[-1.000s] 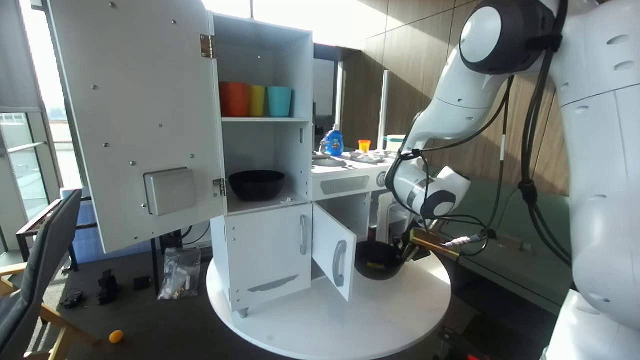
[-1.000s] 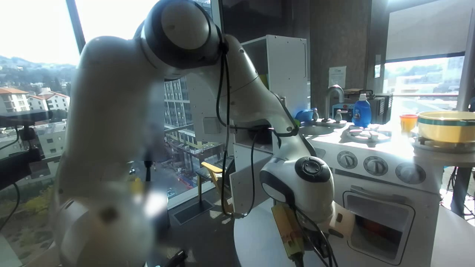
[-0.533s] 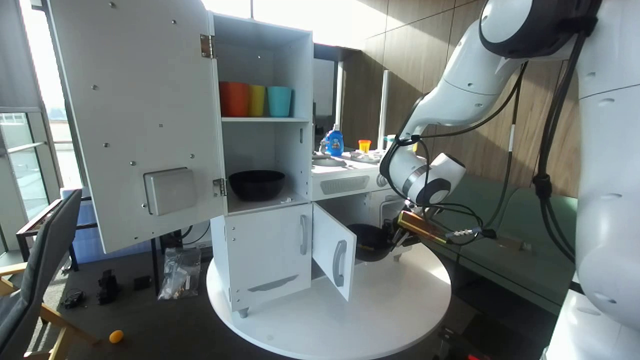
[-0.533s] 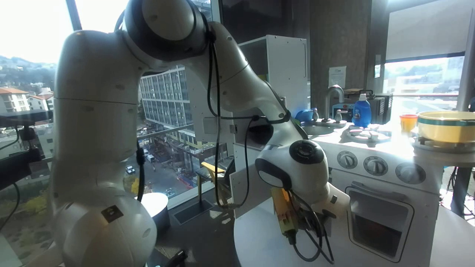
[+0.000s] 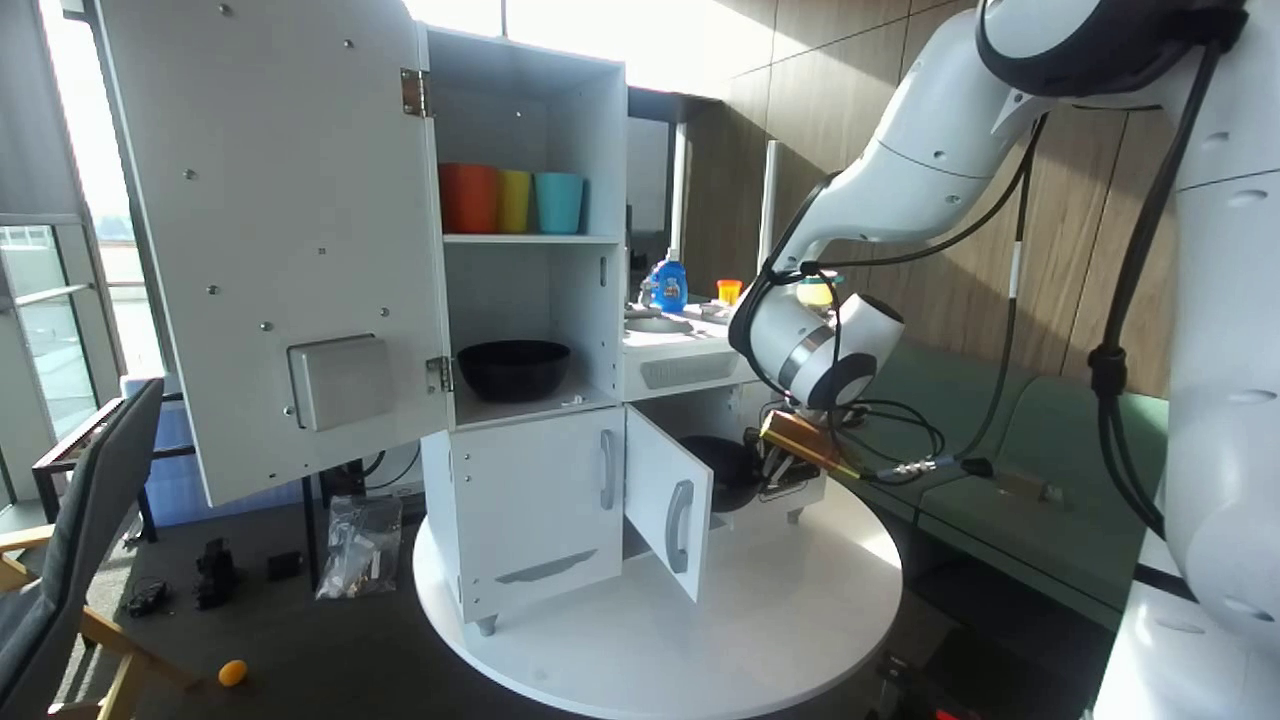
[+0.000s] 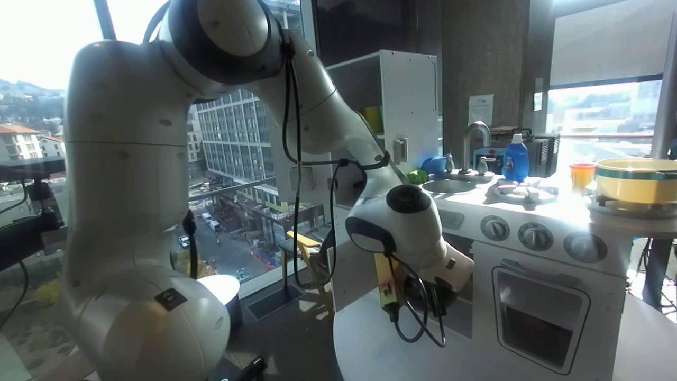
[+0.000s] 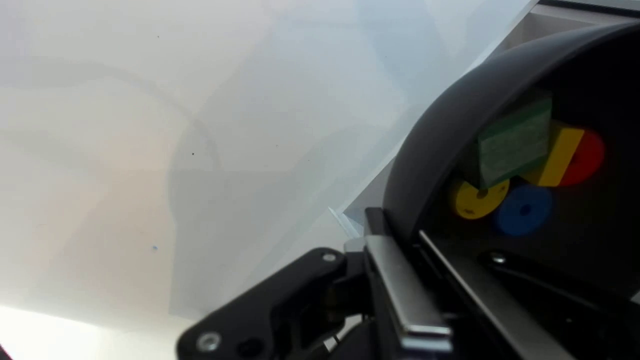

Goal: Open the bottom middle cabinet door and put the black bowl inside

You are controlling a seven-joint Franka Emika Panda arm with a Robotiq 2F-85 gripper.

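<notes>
ok so rn the claw [image 7: 398,228] is clamped on the black bowl [image 5: 733,472], wall pinched b/w its fingers [image 7: 402,285], one outside & one inside. Bowl's right at the opening of the white kitchen unit [image 5: 585,130], just behind the btm middle cabinet door [image 5: 655,485], which is swung out & hides part of it in an exterior view. Can't tell how far past the front edge it is tho, or if it's touching anything in there.

Bowl's got stuff in it btw (wrist view): green block [image 7: 515,145], yellow block [image 7: 560,157] w/ a red piece [image 7: 586,159] right by it, plus a yellow disc [image 7: 477,200] & a blue disc [image 7: 523,212] next to each other.

Wider lower door [image 5: 535,500] is closed, tall upper door [image 5: 270,190] wide open. 2nd dark bowl [image 5: 513,372] is on the lower shelf [image 5: 480,413]; red-orange cup [image 5: 468,198], yellow cup [image 5: 514,200] & teal cup [image 5: 558,203] on the upper shelf [image 5: 530,240]. Counter [image 6: 476,197] has a blue bottle [image 6: 515,161], orange cup [image 6: 582,175] & yellow pot [image 6: 634,185] w/ a green band. Whole unit stands on a round white table [image 5: 640,640].
</notes>
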